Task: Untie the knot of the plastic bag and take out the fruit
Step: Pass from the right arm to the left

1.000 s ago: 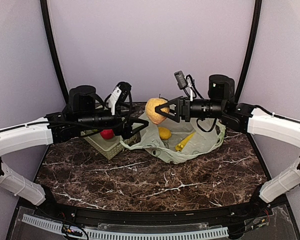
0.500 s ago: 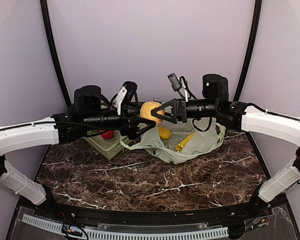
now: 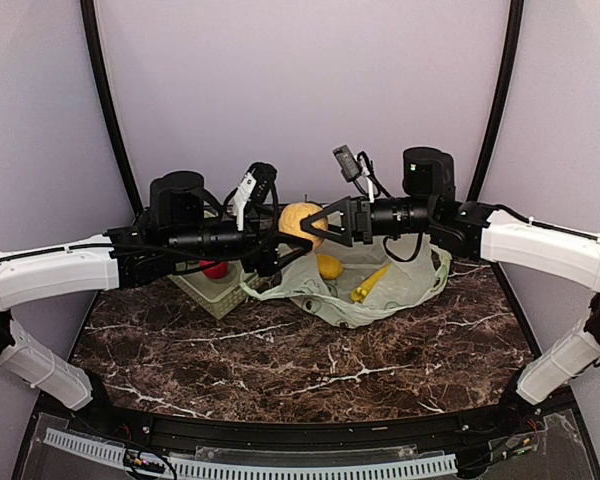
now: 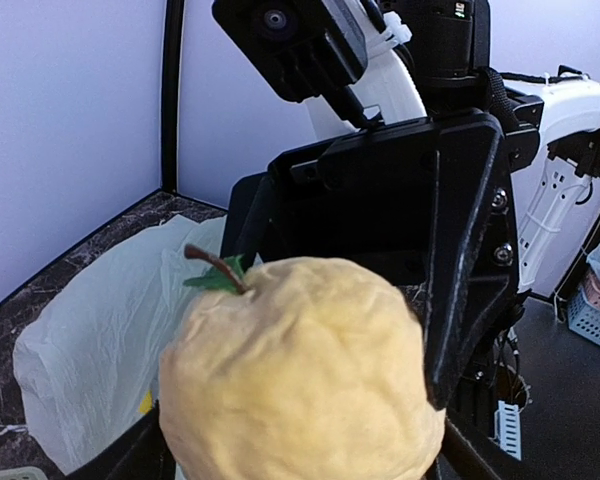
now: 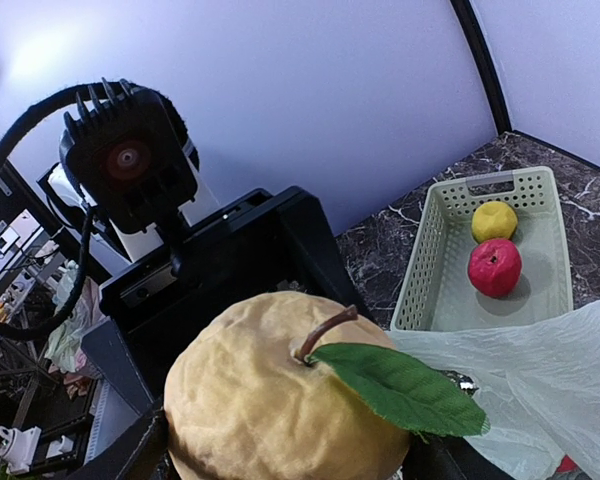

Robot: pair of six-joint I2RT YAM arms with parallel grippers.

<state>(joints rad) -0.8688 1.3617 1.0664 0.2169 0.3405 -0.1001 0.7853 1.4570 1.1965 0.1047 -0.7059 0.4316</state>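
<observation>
I am pinching the fruit [image 5: 270, 410] in the right gripper [image 3: 310, 224], the left gripper [image 3: 284, 246] flanking it with fingers spread wide.

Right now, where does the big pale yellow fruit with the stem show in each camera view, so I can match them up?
Top external: the pale yellow fruit is at the centre, just above mid-height.
Left wrist: it fills the lower centre, stem pointing upper left.
Right wrist: it is at lower centre-left, green leaf on its right.
Shared landmark: the plastic bag, pale green, is in all three.
</observation>
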